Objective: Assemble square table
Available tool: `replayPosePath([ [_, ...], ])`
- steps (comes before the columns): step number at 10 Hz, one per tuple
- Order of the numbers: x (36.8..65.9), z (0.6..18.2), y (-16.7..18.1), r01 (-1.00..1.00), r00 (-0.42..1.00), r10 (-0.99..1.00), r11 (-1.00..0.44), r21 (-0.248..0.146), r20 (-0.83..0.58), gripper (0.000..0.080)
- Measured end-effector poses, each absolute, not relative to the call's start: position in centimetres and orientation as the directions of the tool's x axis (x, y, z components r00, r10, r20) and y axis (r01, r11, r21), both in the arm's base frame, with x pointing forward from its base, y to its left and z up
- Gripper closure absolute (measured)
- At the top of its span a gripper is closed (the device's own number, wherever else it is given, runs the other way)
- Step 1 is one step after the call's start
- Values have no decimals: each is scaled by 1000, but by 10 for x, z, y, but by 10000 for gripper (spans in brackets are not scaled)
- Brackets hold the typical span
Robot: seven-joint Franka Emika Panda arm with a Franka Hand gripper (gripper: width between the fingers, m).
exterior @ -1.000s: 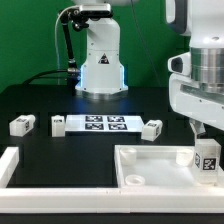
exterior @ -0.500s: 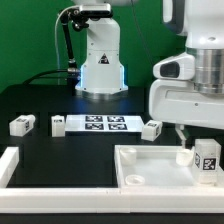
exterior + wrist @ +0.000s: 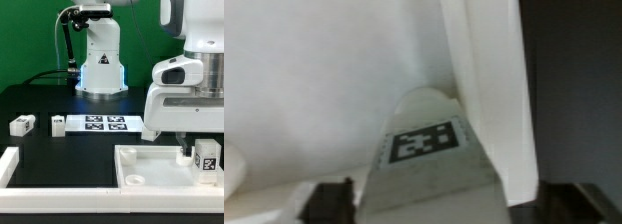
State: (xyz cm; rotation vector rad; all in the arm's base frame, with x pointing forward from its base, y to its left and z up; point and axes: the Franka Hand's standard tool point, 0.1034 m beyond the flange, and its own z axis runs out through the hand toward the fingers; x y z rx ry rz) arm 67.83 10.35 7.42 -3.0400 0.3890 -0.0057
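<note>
The square table's white slab (image 3: 150, 163) lies at the front on the exterior view's right, sockets up. One tagged white leg block (image 3: 208, 157) stands upright in its near right corner. My gripper (image 3: 196, 148) is low over that corner. In the wrist view the leg (image 3: 425, 143) stands between my two dark fingers (image 3: 335, 200), hard against the slab's raised rim (image 3: 491, 60). The gripper (image 3: 455, 202) is open, with a gap showing on at least one side of the leg. Two more leg blocks (image 3: 22, 125) (image 3: 58, 125) lie on the black table at the left.
The marker board (image 3: 105, 123) lies in the middle of the table, in front of the arm's base (image 3: 100, 60). A long white rail (image 3: 40, 192) with upturned ends runs along the front edge and the left. My arm's body hides the table behind the slab.
My arm has moved toward the exterior view's left and lower, and now covers the leg block that lay beside the marker board. The upright leg has stayed in place.
</note>
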Motion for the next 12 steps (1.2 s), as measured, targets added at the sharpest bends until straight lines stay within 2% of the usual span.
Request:
replayPosePath([
  [1,678,74,104,-324,946,-324,-943,-78,-13,383],
  [2,678,74,103,-392,920,-392,-917,-76,-19,511],
  [3,678,74,103,-416,909,-416,-906,-76,-20,511],
  [4,679,73,103,-546,837,-546,-833,-83,-31,511],
  [5,679,73,102,-672,740,-672,-735,-84,-38,511],
  [6,679,73,102,-803,596,-802,-592,-75,-48,511],
  [7,679,73,100,-910,412,-908,-405,-87,-82,511],
  [8,678,72,99,-959,277,-955,-267,-96,-107,511],
  [9,677,72,99,-974,212,-972,-201,-102,-105,511],
  [11,677,72,99,-977,200,-974,-189,-103,-105,511],
  [12,676,72,100,-955,288,-953,-278,-108,-92,430],
])
